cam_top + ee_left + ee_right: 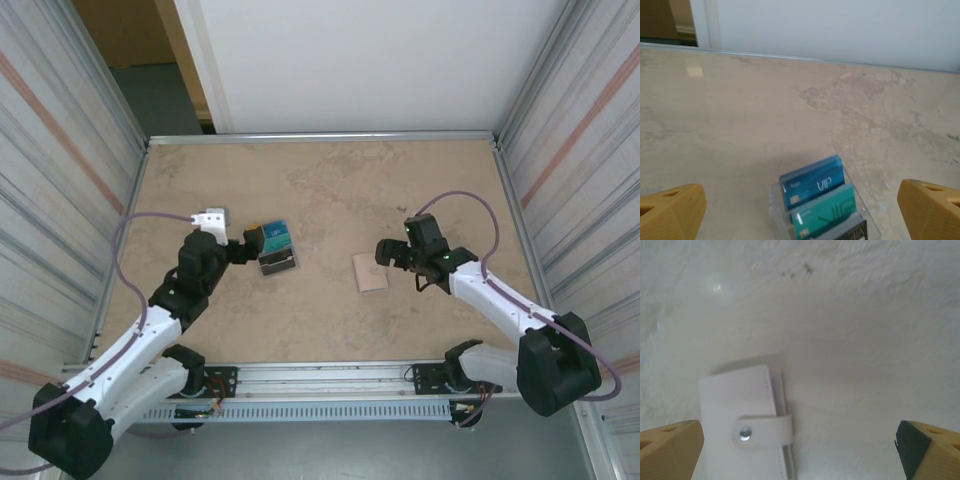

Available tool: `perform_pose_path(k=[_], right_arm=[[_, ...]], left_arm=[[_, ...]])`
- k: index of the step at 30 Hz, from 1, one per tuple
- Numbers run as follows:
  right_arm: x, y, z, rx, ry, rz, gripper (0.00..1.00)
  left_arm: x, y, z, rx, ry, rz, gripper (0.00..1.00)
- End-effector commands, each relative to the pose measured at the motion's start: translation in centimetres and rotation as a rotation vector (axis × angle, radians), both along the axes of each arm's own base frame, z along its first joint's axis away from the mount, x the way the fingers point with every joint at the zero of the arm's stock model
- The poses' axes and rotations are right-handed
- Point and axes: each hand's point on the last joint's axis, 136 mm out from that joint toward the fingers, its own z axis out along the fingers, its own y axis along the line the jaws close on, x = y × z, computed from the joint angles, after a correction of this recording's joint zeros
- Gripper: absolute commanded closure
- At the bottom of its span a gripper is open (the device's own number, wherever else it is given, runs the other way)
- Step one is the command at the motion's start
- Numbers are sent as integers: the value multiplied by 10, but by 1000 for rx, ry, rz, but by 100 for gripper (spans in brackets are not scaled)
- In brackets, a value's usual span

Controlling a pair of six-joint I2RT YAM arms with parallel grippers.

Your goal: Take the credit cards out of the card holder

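The card holder (370, 272), a small pale beige folding wallet, lies flat and closed on the table near the middle. In the right wrist view the card holder (742, 410) has its snap tab (762, 432) buttoned over the edge; the credit cards inside are hidden. My right gripper (388, 254) hovers just right of and above it, open, with its tan fingers (670, 447) wide apart and nothing between them (800, 450). My left gripper (254, 240) is open too (801, 212), fingers (672, 210) spread on either side of a clear stand.
A clear plastic stand (277, 252) at centre left holds a blue VIP card (815, 182), a teal card (825, 212) and a dark one in front. Metal rails edge the table (330, 180); corrugated walls rise on both sides.
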Motion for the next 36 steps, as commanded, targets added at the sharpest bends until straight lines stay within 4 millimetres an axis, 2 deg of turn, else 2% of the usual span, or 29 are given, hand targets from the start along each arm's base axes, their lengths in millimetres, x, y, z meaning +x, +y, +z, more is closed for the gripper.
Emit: perform_pose_path(k=[1,6,16,24,31,36], right_arm=[[-9,9,-8,3,80,9,1],[-12,30,-18,41,124,64,2],[-2,52,-37,-6,215,133,1],[3,51,-47,-123,248,131,1],[1,49,-51,-139,280,122,2],[1,56,-52,-123,308,143,2]], left_arm=[[-1,-2,7,-30,-13,43,1],[2,-14,3,-50,21,9,1],[4,-14,-4,-66,45,27,1],[5,-12,-4,-53,46,39,1],[10,-15,-8,-46,77,42,1],[14,-18,-11,-41,97,42,1]])
